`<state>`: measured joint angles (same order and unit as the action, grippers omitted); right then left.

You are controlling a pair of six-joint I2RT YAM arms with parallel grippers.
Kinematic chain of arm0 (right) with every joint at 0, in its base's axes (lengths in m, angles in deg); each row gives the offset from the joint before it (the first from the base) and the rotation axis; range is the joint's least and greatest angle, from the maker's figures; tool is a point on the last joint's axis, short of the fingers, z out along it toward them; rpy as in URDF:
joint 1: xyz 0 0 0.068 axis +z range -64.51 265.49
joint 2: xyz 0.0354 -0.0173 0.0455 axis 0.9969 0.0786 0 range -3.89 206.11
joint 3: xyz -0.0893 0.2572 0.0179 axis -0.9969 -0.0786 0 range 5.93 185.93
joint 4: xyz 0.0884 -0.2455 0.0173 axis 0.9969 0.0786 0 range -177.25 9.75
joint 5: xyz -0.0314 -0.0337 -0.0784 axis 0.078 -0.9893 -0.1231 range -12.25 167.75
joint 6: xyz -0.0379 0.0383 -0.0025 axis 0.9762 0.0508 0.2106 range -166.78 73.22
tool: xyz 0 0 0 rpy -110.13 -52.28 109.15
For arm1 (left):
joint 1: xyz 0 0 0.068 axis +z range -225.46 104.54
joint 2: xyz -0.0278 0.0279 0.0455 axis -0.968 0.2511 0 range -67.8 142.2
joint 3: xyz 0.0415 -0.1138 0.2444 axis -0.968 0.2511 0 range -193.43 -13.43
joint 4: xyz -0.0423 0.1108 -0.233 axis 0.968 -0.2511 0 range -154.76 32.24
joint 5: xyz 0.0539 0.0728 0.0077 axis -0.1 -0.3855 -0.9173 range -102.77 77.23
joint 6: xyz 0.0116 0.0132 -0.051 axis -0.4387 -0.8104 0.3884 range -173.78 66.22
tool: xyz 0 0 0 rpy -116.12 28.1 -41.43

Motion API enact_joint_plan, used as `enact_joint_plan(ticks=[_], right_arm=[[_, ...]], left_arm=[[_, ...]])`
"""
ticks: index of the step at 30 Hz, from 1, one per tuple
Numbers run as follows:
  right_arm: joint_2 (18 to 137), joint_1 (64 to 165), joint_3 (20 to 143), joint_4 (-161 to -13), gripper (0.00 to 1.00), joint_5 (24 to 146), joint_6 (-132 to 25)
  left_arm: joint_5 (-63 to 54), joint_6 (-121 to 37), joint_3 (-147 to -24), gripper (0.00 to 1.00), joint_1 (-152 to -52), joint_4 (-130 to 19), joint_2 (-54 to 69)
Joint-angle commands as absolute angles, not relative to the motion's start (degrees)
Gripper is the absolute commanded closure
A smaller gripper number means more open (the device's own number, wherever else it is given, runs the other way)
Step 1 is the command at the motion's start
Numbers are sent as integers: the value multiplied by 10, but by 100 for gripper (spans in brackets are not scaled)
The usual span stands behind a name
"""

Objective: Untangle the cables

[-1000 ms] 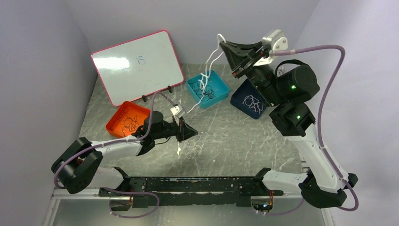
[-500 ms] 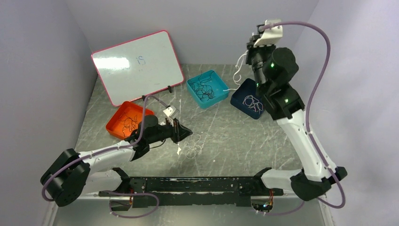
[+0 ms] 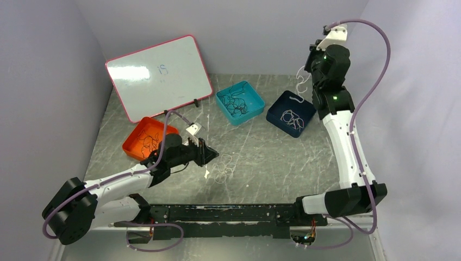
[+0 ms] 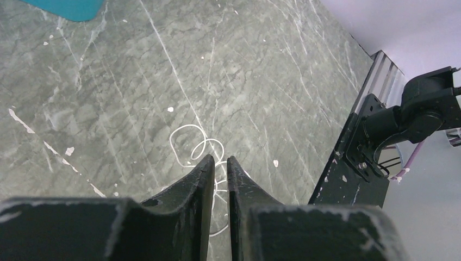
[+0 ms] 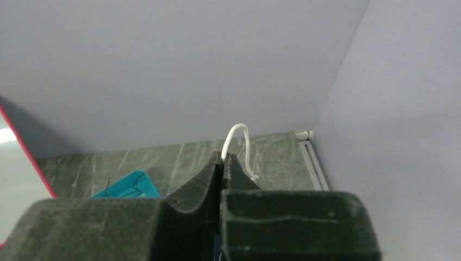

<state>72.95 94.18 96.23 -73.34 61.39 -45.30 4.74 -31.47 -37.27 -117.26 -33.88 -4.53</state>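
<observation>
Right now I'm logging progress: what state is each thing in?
Right tool: shut on white cable, lifted.
Left tool: nearly shut, empty.
Loose white cable: coiled on table.
Teal tray: holds dark cables.
Orange tray: holds dark cables.
Navy tray: holds white cables.

Walled lab test cell, whiteboard, bins

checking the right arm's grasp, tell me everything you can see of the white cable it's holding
The white cable is a thin, flexible, smooth-looking wire. It is pinched between the shut fingers of the right end effector, raised high near the back right corner. In the right wrist view a short loop arches above the fingertips and curls down on their right. In the top view it hangs in curls toward the navy tray; its lowest curl lies over the tray's far edge, though contact cannot be told.
</observation>
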Motion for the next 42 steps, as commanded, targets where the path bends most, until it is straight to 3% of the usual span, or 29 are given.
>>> enact_joint_plan(ticks=[1, 12, 42], right_arm=[[754, 907, 958, -757, 100, 658, -477], [785, 851, 916, -785, 100, 709, -507], [856, 824, 750, -841, 100, 777, -626]], left_arm=[[37, -311, -380, 80, -1170, -339, -54], [40, -312, -386, 80, -1170, -352, -53], [37, -310, -391, 82, -1170, -374, -59]])
